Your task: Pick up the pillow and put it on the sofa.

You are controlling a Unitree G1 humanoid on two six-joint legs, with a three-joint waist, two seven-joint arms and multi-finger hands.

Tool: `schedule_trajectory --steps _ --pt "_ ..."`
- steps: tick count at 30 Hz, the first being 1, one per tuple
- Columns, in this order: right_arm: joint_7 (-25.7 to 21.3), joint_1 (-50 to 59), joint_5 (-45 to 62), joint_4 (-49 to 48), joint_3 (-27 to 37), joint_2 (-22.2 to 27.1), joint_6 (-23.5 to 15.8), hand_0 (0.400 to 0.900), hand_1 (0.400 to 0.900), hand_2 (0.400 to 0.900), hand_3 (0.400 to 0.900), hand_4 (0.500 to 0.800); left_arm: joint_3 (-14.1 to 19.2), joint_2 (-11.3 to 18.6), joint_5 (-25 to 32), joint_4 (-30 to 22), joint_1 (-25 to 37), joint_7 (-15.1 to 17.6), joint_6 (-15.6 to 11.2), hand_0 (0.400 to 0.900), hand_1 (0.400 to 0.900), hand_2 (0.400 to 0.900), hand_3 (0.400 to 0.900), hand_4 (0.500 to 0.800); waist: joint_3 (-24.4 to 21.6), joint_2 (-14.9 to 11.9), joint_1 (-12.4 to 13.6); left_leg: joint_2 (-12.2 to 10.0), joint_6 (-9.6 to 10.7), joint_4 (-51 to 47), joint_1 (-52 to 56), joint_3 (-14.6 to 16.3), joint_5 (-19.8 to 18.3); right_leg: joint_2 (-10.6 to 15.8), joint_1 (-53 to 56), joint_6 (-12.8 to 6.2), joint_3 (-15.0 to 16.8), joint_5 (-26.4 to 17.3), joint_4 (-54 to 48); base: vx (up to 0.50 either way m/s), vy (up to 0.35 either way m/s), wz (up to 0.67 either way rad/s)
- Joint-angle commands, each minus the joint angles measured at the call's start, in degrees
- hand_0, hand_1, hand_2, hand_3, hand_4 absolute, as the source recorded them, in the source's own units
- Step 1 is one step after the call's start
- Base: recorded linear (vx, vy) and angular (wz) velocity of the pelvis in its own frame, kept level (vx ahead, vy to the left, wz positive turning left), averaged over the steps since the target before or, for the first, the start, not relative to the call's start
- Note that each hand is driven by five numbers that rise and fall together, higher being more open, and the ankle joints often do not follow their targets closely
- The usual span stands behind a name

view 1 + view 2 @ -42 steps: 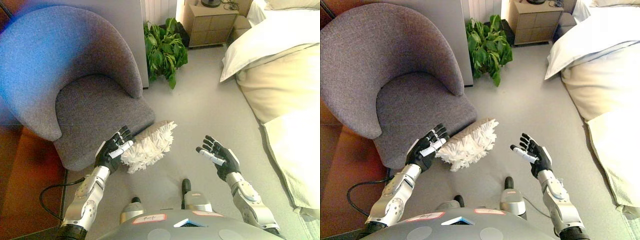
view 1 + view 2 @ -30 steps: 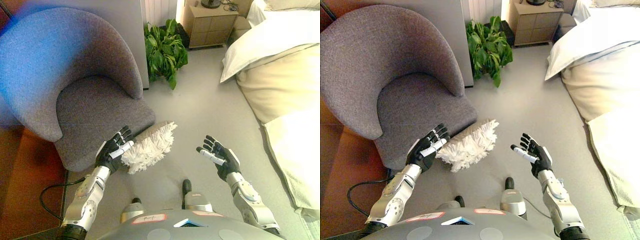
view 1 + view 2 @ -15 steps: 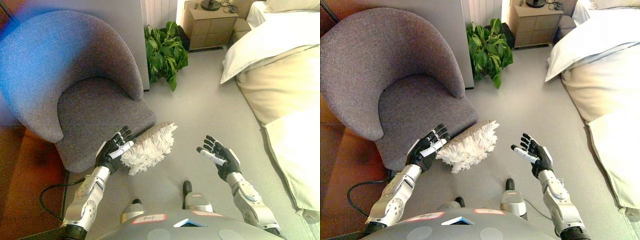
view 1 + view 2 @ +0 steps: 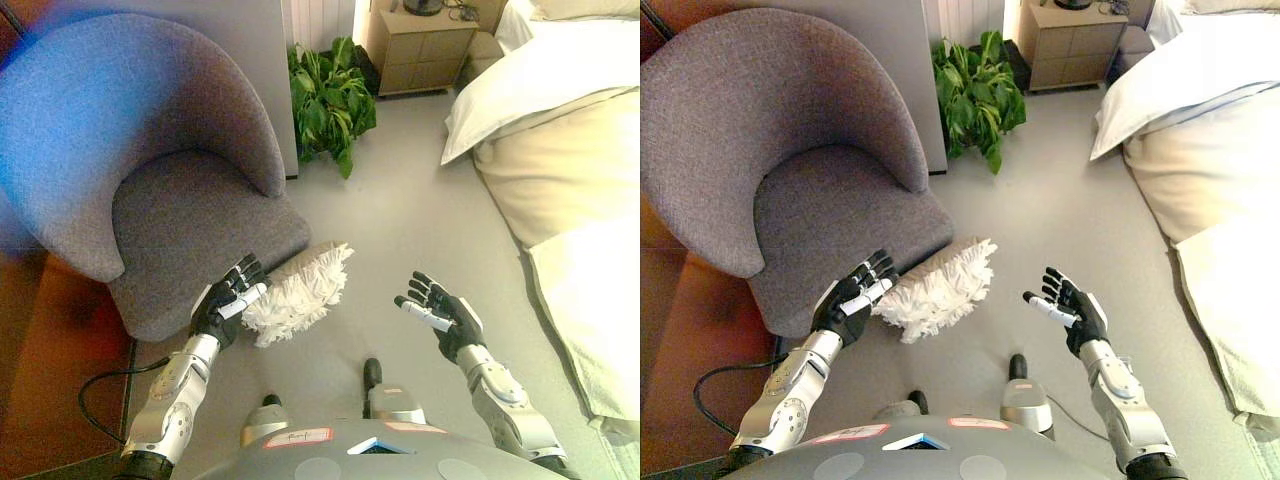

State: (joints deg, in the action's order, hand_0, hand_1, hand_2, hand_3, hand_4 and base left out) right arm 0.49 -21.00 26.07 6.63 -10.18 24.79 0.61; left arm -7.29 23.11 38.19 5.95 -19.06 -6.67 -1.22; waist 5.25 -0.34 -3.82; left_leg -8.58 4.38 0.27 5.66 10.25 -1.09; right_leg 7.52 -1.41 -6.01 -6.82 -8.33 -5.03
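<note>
Pillow (image 4: 938, 285) lies on the floor against the grey sofa (image 4: 790, 190), between both hands. Left hand (image 4: 852, 297), fingers spread, hovers beside its near end; right hand (image 4: 1068, 310), also spread, faces it well apart, likely bracketing for a two-handed scoop.

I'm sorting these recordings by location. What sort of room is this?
Most likely a bedroom, perhaps a hotel room: a bed with white bedding fills the right side, a wooden nightstand stands by it, and a grey armchair sits beside a potted plant.

Two head-mounted eyes, steeply downward, sharing armchair (image 4: 790, 160) and floor (image 4: 1060, 220).
</note>
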Motion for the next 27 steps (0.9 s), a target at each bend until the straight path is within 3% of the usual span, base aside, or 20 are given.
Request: schedule_trajectory --steps 1,3,6,11,16,17,19,21,23,27 --pt "1.1 2.3 -0.8 -6.7 2.4 3.0 -5.4 0.900 0.900 0.900 0.900 0.800 3.2 3.1 3.0 -6.1 1.6 -0.6 -6.0 0.900 0.900 0.900 0.900 0.800 3.2 -4.0 0.8 -2.9 1.0 24.0 -10.5 -0.6 6.0 -3.1 2.9 4.18 -0.1 4.3 3.0 0.07 -0.118 -0.09" --pt "1.6 1.5 -1.0 -5.8 2.7 3.3 -5.9 0.900 0.900 0.900 0.900 0.800 3.9 2.5 3.3 -5.5 0.7 -1.6 -6.2 0.900 0.900 0.900 0.900 0.800 4.1 -4.4 1.1 -2.4 0.1 29.6 -13.6 -1.5 6.8 -3.2 3.2 4.93 0.5 4.4 4.3 0.16 -0.064 -0.16" --pt "2.8 0.0 -1.4 -6.2 3.6 3.1 -5.9 0.900 0.900 0.900 0.900 0.800 5.3 2.3 3.7 -6.6 -1.5 -2.9 -5.8 0.900 0.900 0.900 0.900 0.800 4.7 -4.1 2.2 -0.6 -0.5 24.1 -15.2 -2.0 8.0 -4.0 4.2 4.39 1.4 6.1 5.5 0.26 0.080 -0.23" --pt "4.6 -2.2 -1.5 -7.1 4.6 3.8 -6.3 0.900 0.900 0.900 0.900 0.800 5.1 1.8 4.4 -6.7 -3.5 -4.3 -7.2 0.900 0.900 0.900 0.900 0.800 5.9 -1.3 4.8 -1.3 2.3 2.9 -18.2 -2.0 17.5 -6.8 9.7 3.56 3.0 10.2 5.2 0.37 0.157 -0.35" --pt "5.8 -3.1 0.2 -6.2 4.9 5.2 -8.4 0.900 0.900 0.900 0.900 0.800 4.3 0.7 4.0 -6.5 -5.0 -5.9 -9.9 0.900 0.900 0.900 0.900 0.800 7.2 -1.0 8.0 -1.5 3.9 -3.1 -24.1 -0.8 21.7 -7.2 16.0 4.08 3.4 14.7 5.8 0.47 0.148 -0.51" --pt "6.4 -2.5 0.0 -5.9 4.6 5.5 -8.7 0.900 0.900 0.900 0.900 0.800 4.2 0.7 4.2 -6.2 -4.9 -5.6 -10.4 0.900 0.900 0.900 0.900 0.800 7.3 -1.0 8.1 -1.7 3.4 -3.3 -23.5 -1.0 19.8 -6.7 15.8 3.87 3.7 15.1 6.6 0.44 0.197 -0.50" --pt "6.9 -2.7 -0.3 -6.1 4.9 5.3 -8.5 0.900 0.900 0.900 0.900 0.800 4.4 0.8 4.8 -5.8 -4.5 -3.8 -10.5 0.900 0.900 0.900 0.900 0.800 6.9 -0.9 7.5 -2.6 2.3 -2.0 -22.3 2.3 17.0 -5.7 15.9 2.90 3.0 16.9 9.0 0.43 0.208 -0.27" --pt "7.5 -3.3 1.7 -7.1 5.7 4.5 -7.0 0.900 0.900 0.900 0.900 0.800 5.1 1.2 4.5 -5.4 -3.9 -4.3 -10.0 0.900 0.900 0.900 0.900 0.800 6.2 -2.0 6.8 -2.2 1.2 0.5 -21.4 4.8 13.5 -3.6 17.4 1.42 1.8 18.5 10.8 0.46 0.202 -0.06" --pt "8.2 -3.3 0.6 -7.9 6.0 3.4 -6.3 0.900 0.900 0.900 0.900 0.800 5.3 1.8 3.7 -6.1 -4.0 -4.6 -9.5 0.900 0.900 0.900 0.900 0.800 5.1 -3.2 7.3 -1.4 -0.1 2.4 -20.3 4.5 11.7 -1.4 18.1 -0.22 0.5 18.5 12.0 0.41 0.233 -0.13" --pt "5.9 -2.0 0.8 -9.4 5.6 2.2 -4.3 0.900 0.900 0.900 0.900 0.800 6.0 3.4 3.4 -7.0 -3.6 -5.7 -7.3 0.900 0.900 0.900 0.900 0.800 2.7 -4.7 8.6 1.8 -4.4 4.7 -19.6 6.1 8.4 2.4 17.6 -4.03 -1.4 11.6 18.0 0.32 0.248 -0.01"
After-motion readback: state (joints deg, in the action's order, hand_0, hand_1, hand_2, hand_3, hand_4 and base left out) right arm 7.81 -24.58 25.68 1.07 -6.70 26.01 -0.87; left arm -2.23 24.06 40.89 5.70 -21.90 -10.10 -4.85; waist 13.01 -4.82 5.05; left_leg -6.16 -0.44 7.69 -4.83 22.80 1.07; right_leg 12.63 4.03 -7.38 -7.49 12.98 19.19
